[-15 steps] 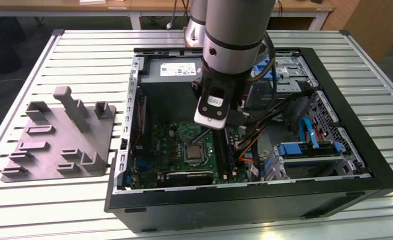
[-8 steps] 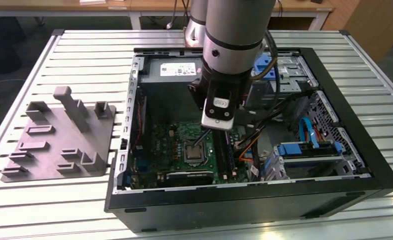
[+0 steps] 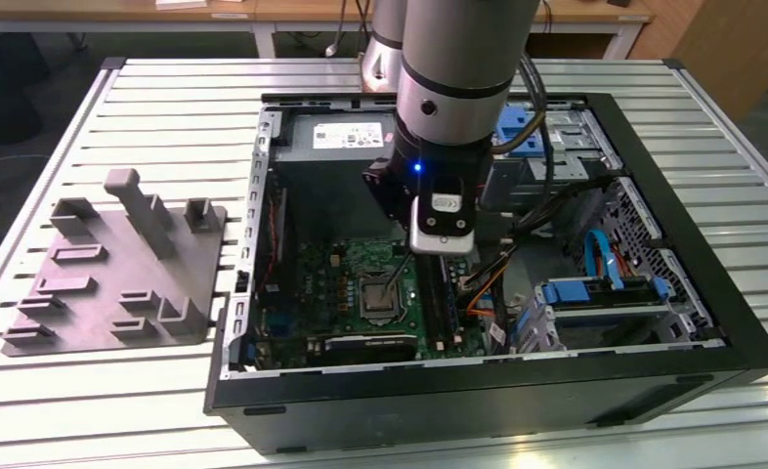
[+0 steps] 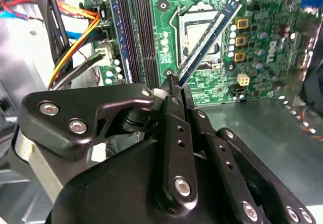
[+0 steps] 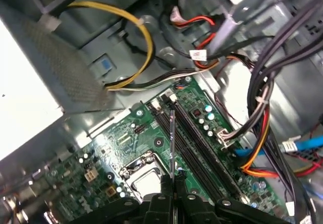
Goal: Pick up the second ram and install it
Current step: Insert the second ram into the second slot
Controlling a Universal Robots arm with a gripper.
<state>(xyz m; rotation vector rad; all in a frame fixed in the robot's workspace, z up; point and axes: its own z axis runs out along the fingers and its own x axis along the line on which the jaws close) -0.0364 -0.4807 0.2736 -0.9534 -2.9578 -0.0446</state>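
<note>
My gripper [image 3: 431,250] hangs inside the open computer case [image 3: 697,322], above the green motherboard [image 3: 358,293]. It is shut on the second ram [image 4: 207,37], a long thin dark stick with a blue edge. The fingers pinch one end of it in both wrist views, and the stick reaches out over the processor socket [image 4: 202,30]. In the first wrist view the second ram [image 5: 172,138] shows edge-on, running at an angle to the dark memory slots [image 5: 199,148], its far end crossing over them. The gripper [image 4: 171,85] [image 5: 173,177] holds the stick above the board, apart from the slots [image 4: 136,32].
A grey fixture [image 3: 110,264] with upright tabs lies on the slatted table at the exterior view's left. Bundles of coloured cables [image 5: 262,133] and drive bays [image 3: 593,293] crowd the case beside the slots. The power supply [image 3: 332,137] sits at the case's far end.
</note>
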